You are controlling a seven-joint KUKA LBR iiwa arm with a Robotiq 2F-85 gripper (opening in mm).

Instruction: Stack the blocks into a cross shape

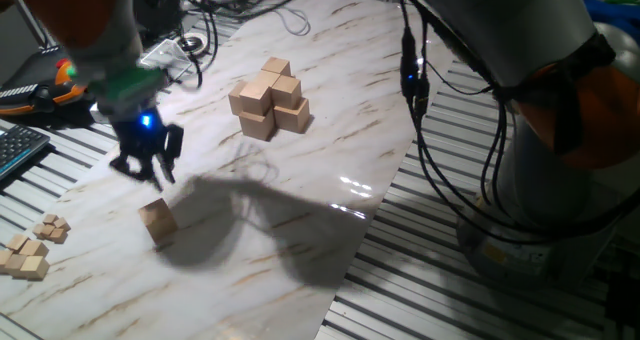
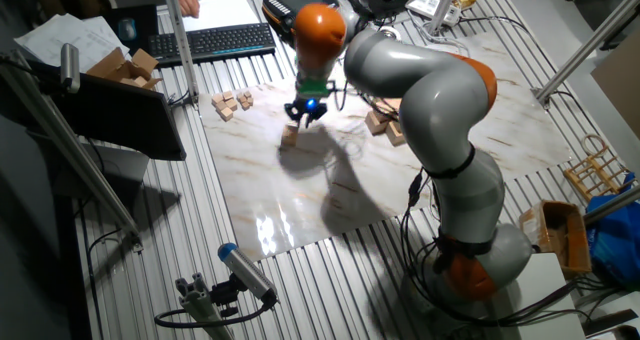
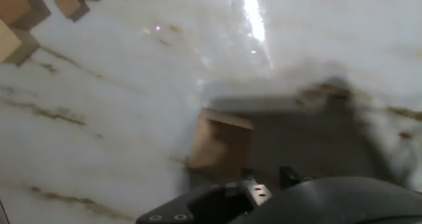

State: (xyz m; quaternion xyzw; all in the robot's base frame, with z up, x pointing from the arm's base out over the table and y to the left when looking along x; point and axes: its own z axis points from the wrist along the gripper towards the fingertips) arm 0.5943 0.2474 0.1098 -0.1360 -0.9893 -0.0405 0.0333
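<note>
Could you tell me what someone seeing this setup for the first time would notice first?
Most likely the big white and orange arm reaching across the marble-patterned table, its gripper lit blue and hovering just above a lone block lying on the table. Next comes the pile of blocks stacked farther back near the table's middle. A cluster of smaller cubes sits at the table's edge.
</note>
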